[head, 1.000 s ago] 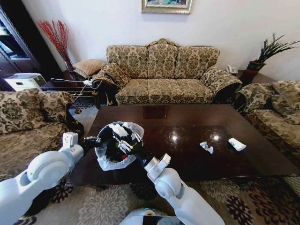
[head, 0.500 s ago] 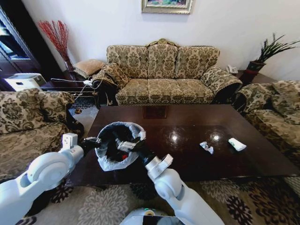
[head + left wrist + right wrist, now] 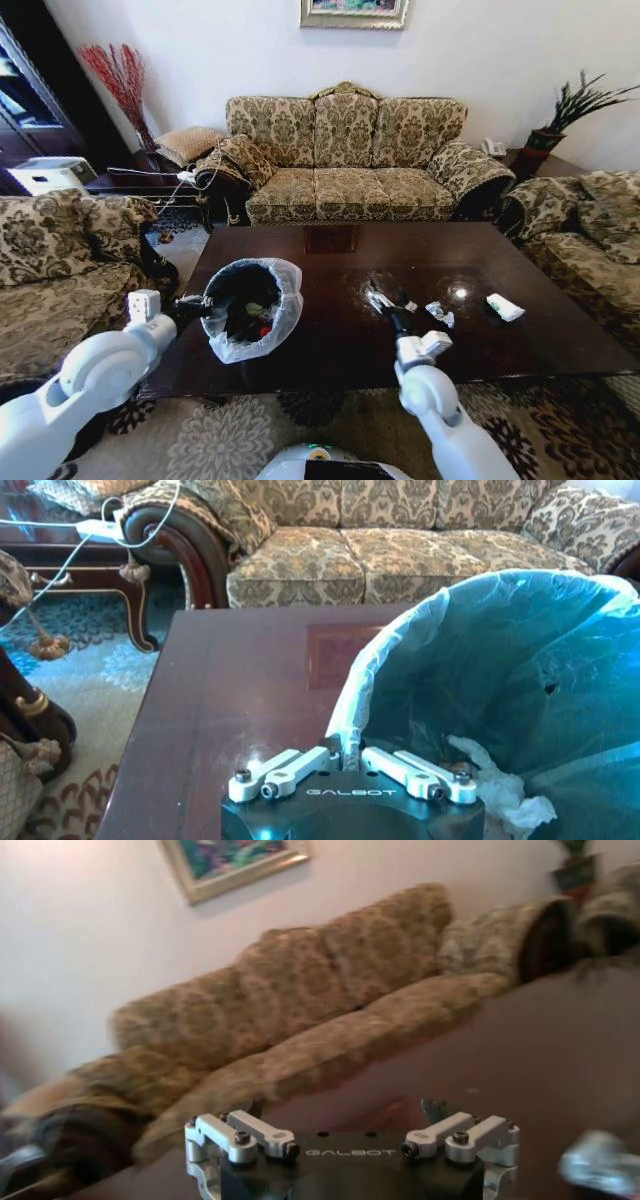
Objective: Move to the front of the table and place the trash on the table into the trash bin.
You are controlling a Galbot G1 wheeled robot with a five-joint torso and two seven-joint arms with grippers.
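Partly, the liner is hiding what is lying inside the round black trash bin (image 3: pixel 250 305), whose translucent white bag is folding over its rim; it is tilting at the front left corner of the glossy dark brown wooden table (image 3: pixel 340 345). Clamped narrowly on that rim is the left end effector (image 3: pixel 348 763). With fingers spread and holding nothing, the right end effector (image 3: pixel 388 303) is hovering near a crumpled silvery wrapper (image 3: pixel 439 313); a white rectangular packet (image 3: pixel 505 307) is lying towards the right edge.
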